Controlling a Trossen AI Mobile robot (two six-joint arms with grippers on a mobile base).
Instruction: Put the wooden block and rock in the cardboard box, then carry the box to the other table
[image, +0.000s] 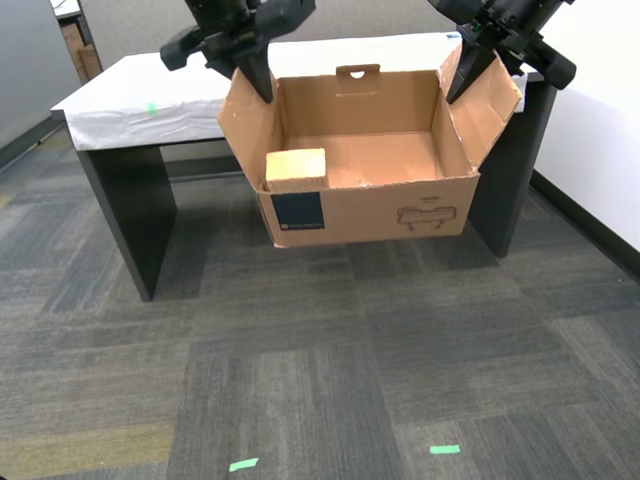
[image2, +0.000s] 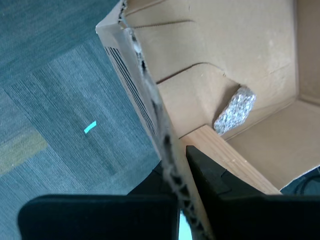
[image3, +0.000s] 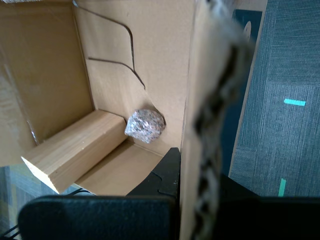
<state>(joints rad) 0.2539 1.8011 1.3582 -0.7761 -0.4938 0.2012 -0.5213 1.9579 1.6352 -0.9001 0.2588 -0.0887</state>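
The brown corrugated cardboard box (image: 365, 215) looks matt and papery, its torn flap edges showing the fluted core; a dark navy square label (image: 299, 212) on its front is smoother. Inside, the pale tan rectangular wooden block (image3: 75, 149) has a smooth, unvarnished face with fine grain. The small lumpy beige-grey rock (image3: 145, 125) is rough and speckled. The table's pale grey-white cover (image: 165, 100) looks like thin wrinkled sheeting. The grey carpet floor (image: 330, 380) is coarse and woven.
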